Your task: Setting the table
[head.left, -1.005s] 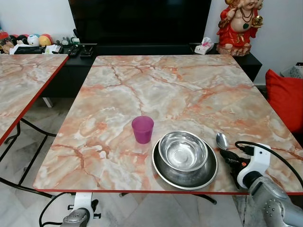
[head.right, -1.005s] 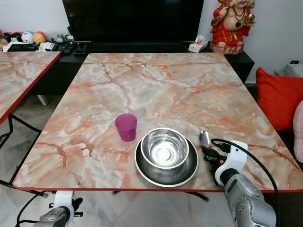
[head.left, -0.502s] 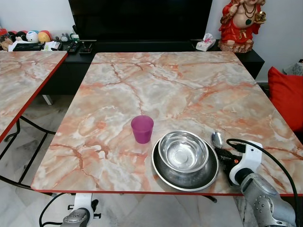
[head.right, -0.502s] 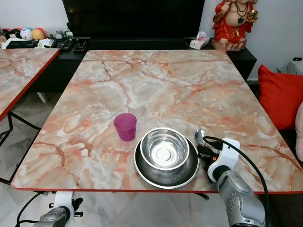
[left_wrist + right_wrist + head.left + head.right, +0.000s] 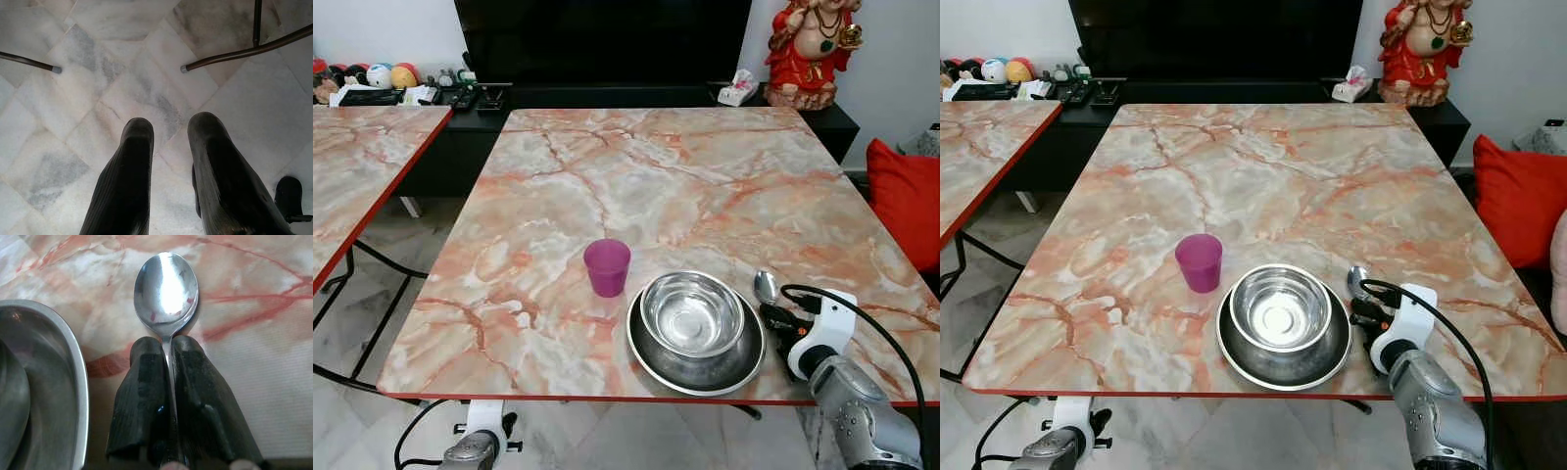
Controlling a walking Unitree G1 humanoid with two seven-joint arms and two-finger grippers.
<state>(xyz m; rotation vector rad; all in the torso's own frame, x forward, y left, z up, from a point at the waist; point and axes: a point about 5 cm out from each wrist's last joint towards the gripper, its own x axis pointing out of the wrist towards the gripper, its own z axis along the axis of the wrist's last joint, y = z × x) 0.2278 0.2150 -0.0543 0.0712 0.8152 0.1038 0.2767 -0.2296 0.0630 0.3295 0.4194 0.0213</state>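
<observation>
Right gripper [image 5: 167, 345] has edged in closer beside the steel bowl [image 5: 691, 313], fingers [image 5: 142, 391] pinched together on the spoon [image 5: 166, 291] handle, spoon lying on the worktop [image 5: 636, 186] just right of the bowl's plate [image 5: 651, 360]; purple cup [image 5: 607, 266] sits just left; left gripper [image 5: 168, 132] hangs slightly parted over the floor

- Right arm [image 5: 862, 421]: silver-grey textured metal casing, rounded, with small dark screw holes.
- White ring-shaped wrist collar [image 5: 822, 333] at the arm's end, bearing a small red mark.
- Thin black cable [image 5: 862, 318] looping from the collar back along the arm.
- Right gripper [image 5: 168, 350]: two long black fingers [image 5: 142, 396], ribbed and worn.
- Left gripper [image 5: 168, 134]: two rounded black fingers with fine ribbing.
- Left arm [image 5: 475, 446]: grey casing, white bracket, black cable.
</observation>
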